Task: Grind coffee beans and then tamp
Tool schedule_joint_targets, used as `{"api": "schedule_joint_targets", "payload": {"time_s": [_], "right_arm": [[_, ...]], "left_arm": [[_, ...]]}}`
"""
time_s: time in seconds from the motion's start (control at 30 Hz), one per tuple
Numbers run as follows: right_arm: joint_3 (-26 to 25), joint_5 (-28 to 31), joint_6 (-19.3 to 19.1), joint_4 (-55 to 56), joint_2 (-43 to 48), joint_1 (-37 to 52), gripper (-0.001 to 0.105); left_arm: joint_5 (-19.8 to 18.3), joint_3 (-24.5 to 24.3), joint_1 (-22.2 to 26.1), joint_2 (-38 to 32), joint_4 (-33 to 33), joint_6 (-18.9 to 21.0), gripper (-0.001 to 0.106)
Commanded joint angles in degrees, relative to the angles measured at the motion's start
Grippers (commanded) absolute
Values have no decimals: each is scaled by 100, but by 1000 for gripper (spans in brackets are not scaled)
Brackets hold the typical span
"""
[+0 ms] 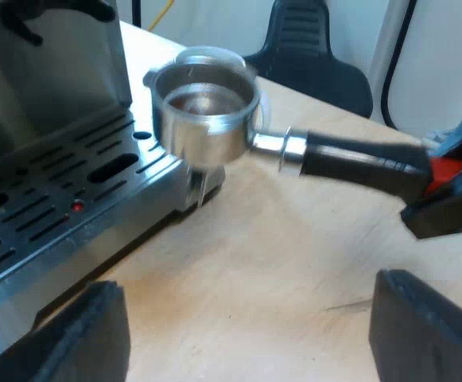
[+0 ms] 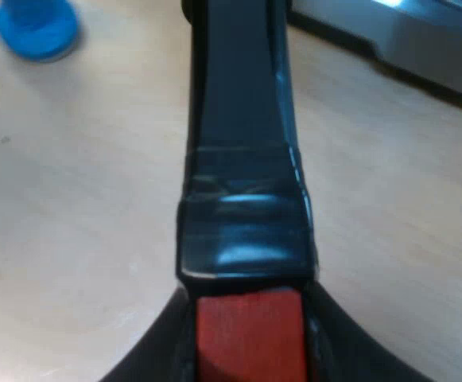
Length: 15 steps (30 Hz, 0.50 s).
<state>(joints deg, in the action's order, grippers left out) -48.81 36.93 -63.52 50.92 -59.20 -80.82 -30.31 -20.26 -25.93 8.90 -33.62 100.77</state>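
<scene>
The metal holder (image 1: 207, 107) hangs in the air just off the corner of the espresso machine's drip tray (image 1: 71, 199), its basket open upward and its dark handle (image 1: 358, 159) pointing away from the machine. My right gripper (image 1: 445, 187) is shut on the handle's red end (image 2: 250, 334), with the handle (image 2: 242, 151) running out from between its fingers. My left gripper (image 1: 246, 334) stands open over the bare wooden table, short of the holder, with nothing between its fingers (image 1: 79, 334). A blue tamper (image 2: 36, 28) stands on the table beyond the handle.
The espresso machine's steel body (image 1: 48, 56) rises behind the slotted drip tray, and its base edge (image 2: 405, 36) lies near the handle. A measuring glass (image 1: 207, 57) stands just behind the holder. A black chair (image 1: 310, 56) stands past the table's edge.
</scene>
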Motion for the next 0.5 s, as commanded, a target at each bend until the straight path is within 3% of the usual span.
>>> {"api": "schedule_joint_targets", "payload": {"time_s": [0.03,0.23,0.5], "right_arm": [[110,-20,-482,-612,87,-21,0],[696,-398,-610,-1645,87,-10,0],[1419,-600,-758,-2627,87,0,0]], "left_arm": [[-4,-41,-25,-290,-156,-72,65],[278,-24,-25,-502,-596,-378,65],[329,10,-25,-502,-600,-377,65]]}}
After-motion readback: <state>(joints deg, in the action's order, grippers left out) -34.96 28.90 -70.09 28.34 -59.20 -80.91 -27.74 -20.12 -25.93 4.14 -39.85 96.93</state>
